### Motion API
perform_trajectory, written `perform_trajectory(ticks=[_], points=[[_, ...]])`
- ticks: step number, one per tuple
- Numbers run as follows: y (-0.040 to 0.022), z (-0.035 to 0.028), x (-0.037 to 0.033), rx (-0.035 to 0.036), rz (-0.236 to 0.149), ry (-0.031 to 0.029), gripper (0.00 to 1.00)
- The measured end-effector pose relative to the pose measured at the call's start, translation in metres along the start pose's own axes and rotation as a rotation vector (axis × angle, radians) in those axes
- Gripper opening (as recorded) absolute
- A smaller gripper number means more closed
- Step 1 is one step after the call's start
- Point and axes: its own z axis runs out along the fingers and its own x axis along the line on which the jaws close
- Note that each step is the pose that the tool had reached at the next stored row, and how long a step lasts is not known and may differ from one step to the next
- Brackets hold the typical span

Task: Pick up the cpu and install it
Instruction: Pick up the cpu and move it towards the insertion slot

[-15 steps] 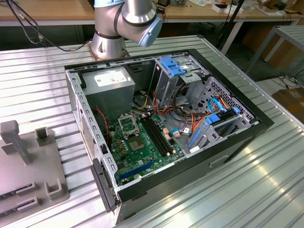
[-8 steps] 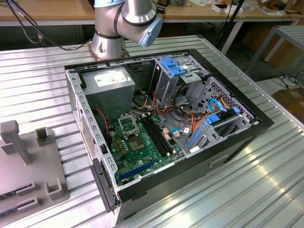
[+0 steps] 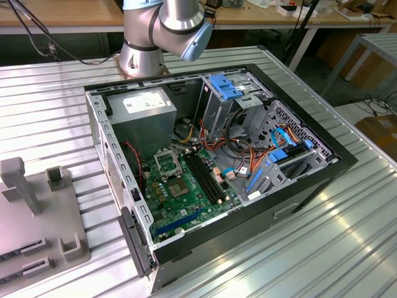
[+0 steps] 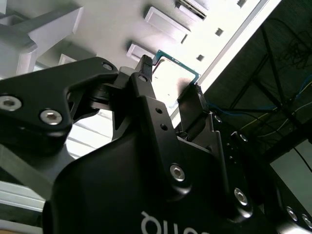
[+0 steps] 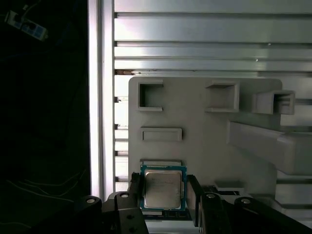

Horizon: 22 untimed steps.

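So the gripper (image 5: 164, 196) has the cpu (image 5: 163, 188) pinched between its two black fingers (image 5: 135, 185), one on each opposite edge, closed only as far as the chip's width. In the first wrist view the silver metal face with its green border looks straight at the camera. In the second wrist view the cpu (image 4: 174, 73) sits right at the fingertips of the gripper (image 4: 170, 80). It's over the grey tray (image 5: 204, 141), by one of the shallow rectangular pockets near the tray's edge, and I can't tell if it's touching the tray or lifted off. In the exterior view the tray (image 3: 25, 230) lies on the aluminium table (image 3: 310, 248) on the exterior view's left, beside the open computer case (image 3: 347, 158) with its green motherboard (image 3: 186, 198).
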Motion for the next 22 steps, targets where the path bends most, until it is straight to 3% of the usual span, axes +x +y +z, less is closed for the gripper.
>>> perform_trajectory(ticks=[22], points=[[-0.0004, -0.0142, 0.0005, 0.0000, 0.000, 0.0001, 0.47]])
